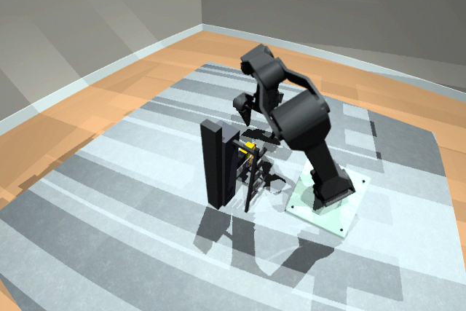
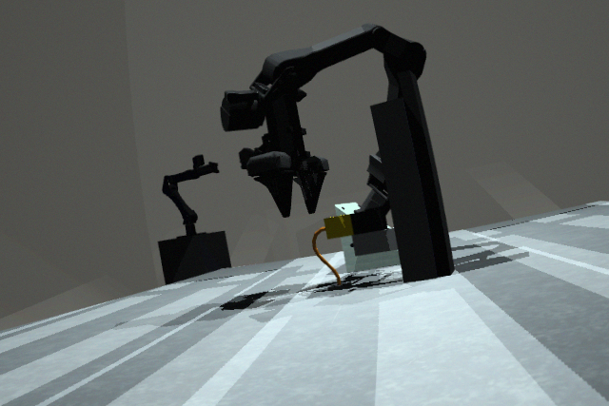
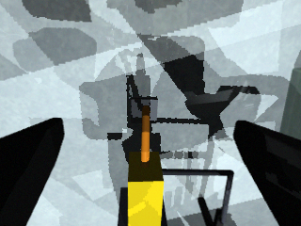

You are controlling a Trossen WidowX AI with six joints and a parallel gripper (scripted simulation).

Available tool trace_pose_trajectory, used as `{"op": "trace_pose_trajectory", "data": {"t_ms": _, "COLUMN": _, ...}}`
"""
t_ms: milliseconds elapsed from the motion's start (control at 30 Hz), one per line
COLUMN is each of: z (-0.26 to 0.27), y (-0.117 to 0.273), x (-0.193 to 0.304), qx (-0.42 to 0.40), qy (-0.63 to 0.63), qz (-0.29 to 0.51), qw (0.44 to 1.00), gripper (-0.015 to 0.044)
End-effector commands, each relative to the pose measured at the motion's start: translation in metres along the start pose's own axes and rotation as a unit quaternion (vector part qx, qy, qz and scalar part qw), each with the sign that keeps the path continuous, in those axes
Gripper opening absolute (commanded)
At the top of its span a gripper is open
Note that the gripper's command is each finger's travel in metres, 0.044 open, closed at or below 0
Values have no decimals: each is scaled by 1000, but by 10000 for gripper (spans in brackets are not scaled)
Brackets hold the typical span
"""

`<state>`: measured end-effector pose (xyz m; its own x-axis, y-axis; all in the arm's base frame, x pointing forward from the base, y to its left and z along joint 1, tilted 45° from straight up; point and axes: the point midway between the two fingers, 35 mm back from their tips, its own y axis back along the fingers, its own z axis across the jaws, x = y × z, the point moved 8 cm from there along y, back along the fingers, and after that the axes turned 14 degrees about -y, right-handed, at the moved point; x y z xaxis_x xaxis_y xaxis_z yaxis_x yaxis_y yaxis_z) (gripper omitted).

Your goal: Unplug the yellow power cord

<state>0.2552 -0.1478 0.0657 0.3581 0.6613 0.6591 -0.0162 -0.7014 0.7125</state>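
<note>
Currently the black parallel-jaw gripper (image 2: 296, 208) hangs above the yellow box-shaped plug (image 2: 338, 226), pointing down, with its two tapered black fingers (image 2: 281, 193) spread near their widest and nothing between them. In the exterior view the fingertips sit higher than the plug and slightly to its left, with a visible gap; no contact with plug, cord or strip.

From the wrist view the yellow plug (image 3: 145, 195) lies centred between the two dark fingers, each well off to its side. The thin orange cord (image 3: 146, 134) runs out of the plug's far end, straight away from the camera.

In the exterior view the orange cord (image 2: 323, 254) leaves the plug's left end, bends down in an S-curve and reaches the grey striped mat (image 2: 442, 342) just left of the tall black upright power strip (image 2: 410, 190). The plug's right end meets a dark block beside the strip; whether the prongs are seated or clear of the socket I cannot tell.

Top view: the tall black strip (image 1: 218, 164) stands upright on the mat, a sliver of the yellow plug (image 1: 249, 146) showing just to its right behind a thin black frame (image 1: 253, 175). The gripper (image 1: 245, 111) is above and behind them. The arm's base sits on a pale green square plate (image 1: 338, 217).
</note>
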Motion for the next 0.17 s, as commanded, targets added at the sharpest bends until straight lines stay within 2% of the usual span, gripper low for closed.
{"op": "trace_pose_trajectory", "data": {"t_ms": 0, "z": 0, "y": 0, "x": 0, "qx": 2, "qy": 2, "qz": -1, "qw": 1000, "gripper": 440}}
{"op": "trace_pose_trajectory", "data": {"t_ms": 133, "z": 0, "y": 0, "x": 0, "qx": 2, "qy": 2, "qz": -1, "qw": 1000, "gripper": 440}}
